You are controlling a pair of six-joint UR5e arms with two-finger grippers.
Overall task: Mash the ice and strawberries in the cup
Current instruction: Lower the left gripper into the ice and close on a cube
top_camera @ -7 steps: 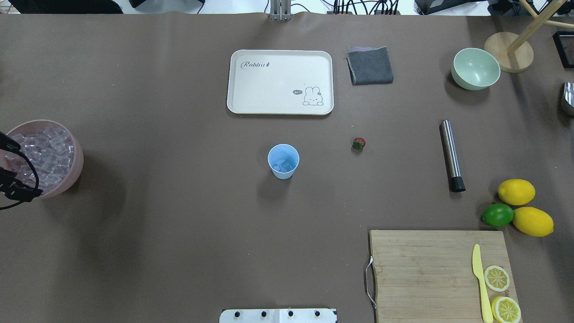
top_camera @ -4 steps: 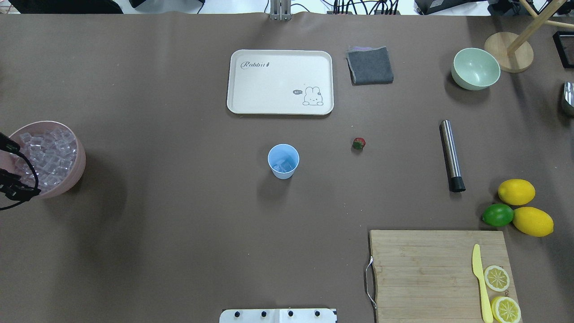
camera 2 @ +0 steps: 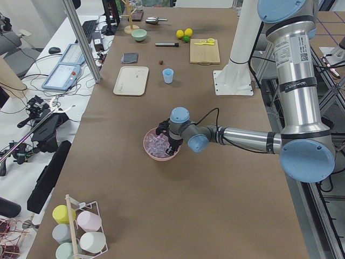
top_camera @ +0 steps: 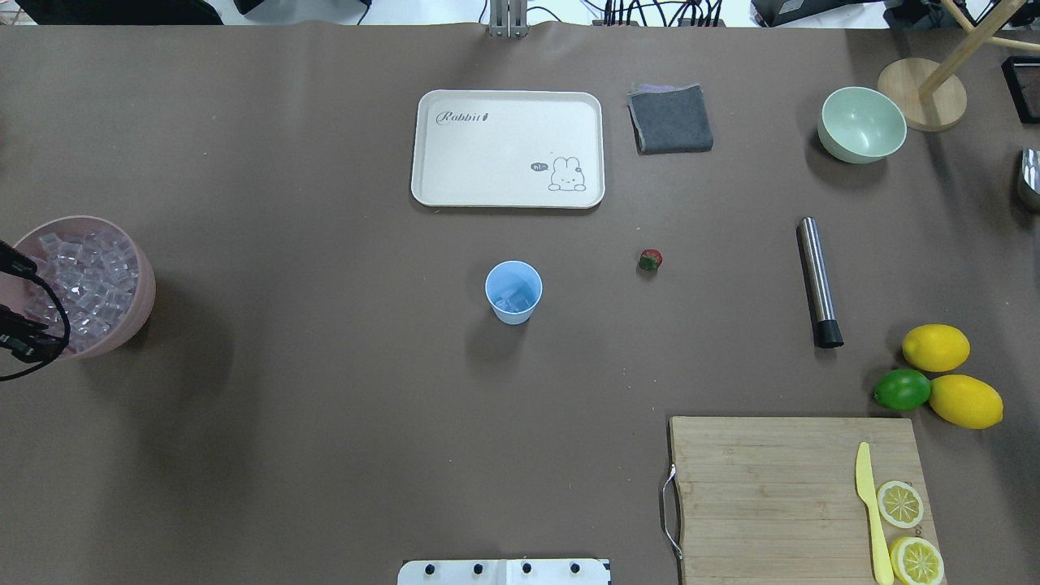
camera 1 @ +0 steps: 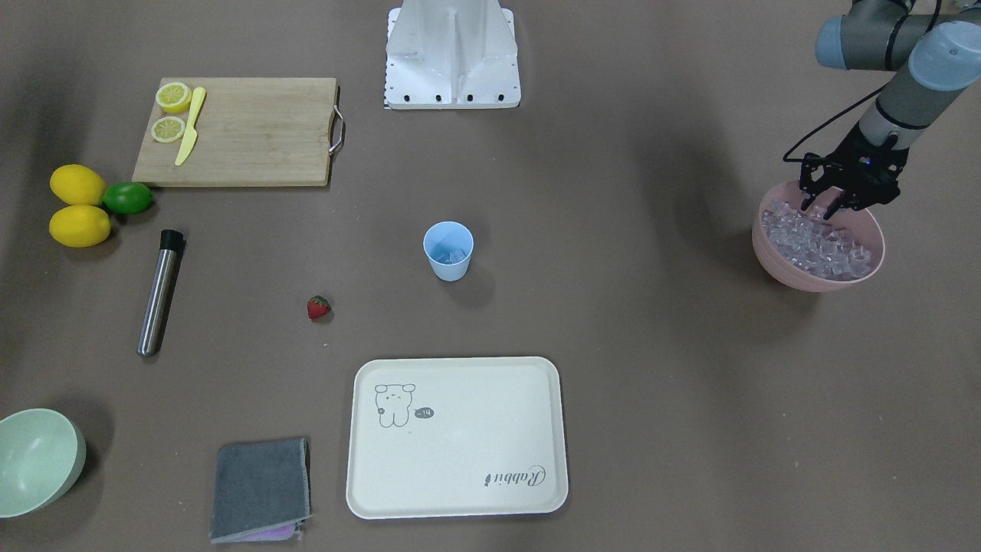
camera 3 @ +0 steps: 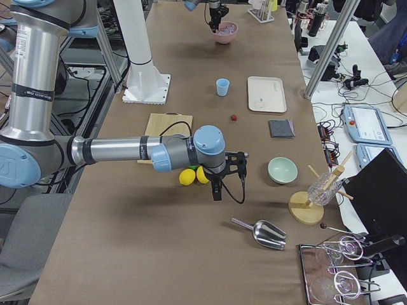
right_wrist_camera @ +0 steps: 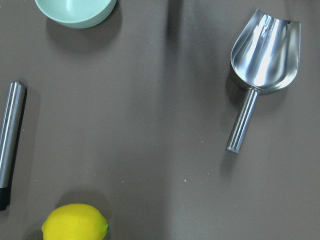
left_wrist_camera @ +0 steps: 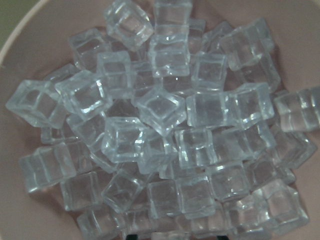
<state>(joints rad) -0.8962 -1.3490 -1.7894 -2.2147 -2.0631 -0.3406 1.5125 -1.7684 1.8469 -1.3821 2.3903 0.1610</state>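
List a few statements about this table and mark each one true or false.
1. The strawberry lies on the table, outside the cup. True.
2. The left end effector is at the pale green bowl. False: it is at the pink bowl.
3. The cup holds some ice. True.
4. The lemons lie on the tray. False: they lie on the table beside the lime.
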